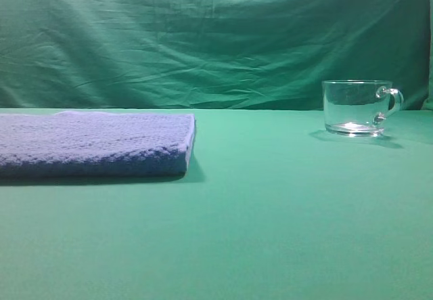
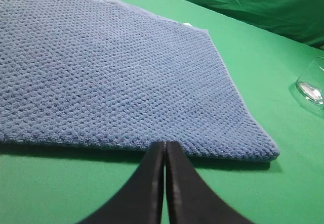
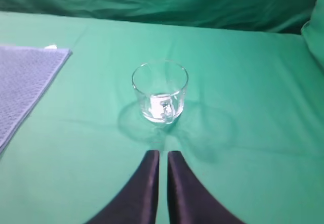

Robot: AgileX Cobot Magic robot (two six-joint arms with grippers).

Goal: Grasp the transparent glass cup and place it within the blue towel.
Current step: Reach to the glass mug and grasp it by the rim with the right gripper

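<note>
Honestly the risk here is the right gripper (image 3: 163,155), fingers pinched together, shoving over the short clear glass mug (image 3: 160,91) standing upright just ahead, handle toward it, well apart from the thick folded blue terry towel (image 1: 95,141), unless it opens up first.

green cloth (image 1: 270,232) covers table, wrinkled green backdrop (image 1: 203,36).
</note>
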